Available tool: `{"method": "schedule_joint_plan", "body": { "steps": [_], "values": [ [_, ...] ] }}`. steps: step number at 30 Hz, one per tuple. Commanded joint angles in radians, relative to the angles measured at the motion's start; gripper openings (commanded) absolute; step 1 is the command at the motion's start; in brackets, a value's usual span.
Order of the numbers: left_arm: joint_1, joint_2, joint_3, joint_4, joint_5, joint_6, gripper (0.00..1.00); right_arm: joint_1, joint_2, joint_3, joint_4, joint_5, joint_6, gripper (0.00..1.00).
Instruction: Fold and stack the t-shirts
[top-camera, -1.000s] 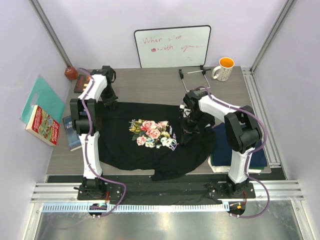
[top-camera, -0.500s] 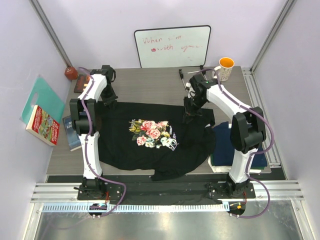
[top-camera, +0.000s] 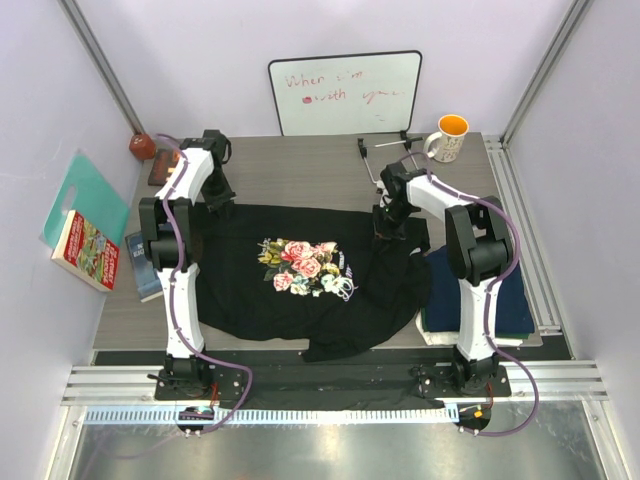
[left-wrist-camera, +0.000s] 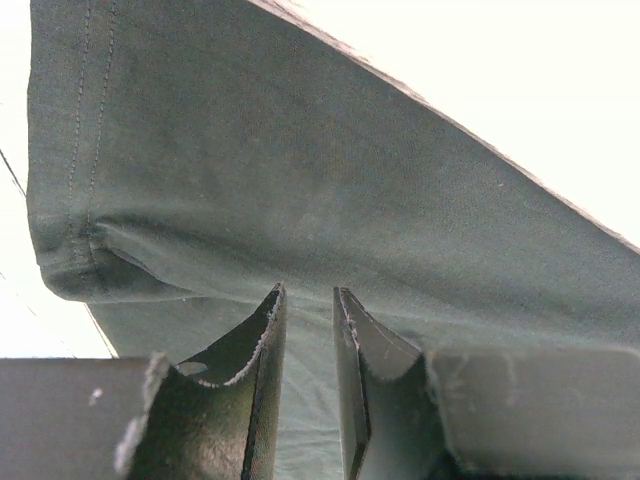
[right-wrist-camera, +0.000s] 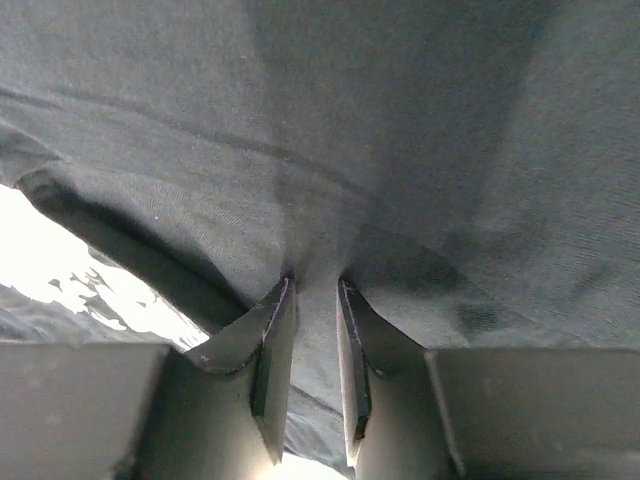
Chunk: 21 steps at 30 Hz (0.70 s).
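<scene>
On the table (top-camera: 300, 180), the black shirt (top-camera: 300, 290) lay spread out, print up, not yet folded. My left gripper (top-camera: 222, 207) hovered over its far left corner and my right gripper (top-camera: 385, 232) over its far right part, both slightly open and empty. A folded navy shirt (top-camera: 440, 285) sat beside it; the folding and stacking remained.

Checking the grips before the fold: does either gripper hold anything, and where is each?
Neither holds the black shirt. The left gripper is empty above its far left corner; the right gripper is empty just over the cloth in its far right part.
</scene>
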Motion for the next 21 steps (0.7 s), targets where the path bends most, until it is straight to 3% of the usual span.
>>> {"method": "schedule_joint_plan", "body": {
  "steps": [1,10,21],
  "values": [
    [-0.004,-0.048,0.016,-0.007,-0.002,0.015,0.26,0.006,-0.03,-0.02,0.019,-0.056,-0.021,0.28],
    [-0.004,-0.014,0.057,-0.007,0.012,0.008,0.25,0.042,-0.059,-0.044,0.014,-0.114,-0.022,0.28],
    [-0.002,0.004,0.073,-0.011,0.01,0.008,0.26,0.064,-0.045,0.052,-0.041,-0.119,-0.03,0.28]
  ]
}}
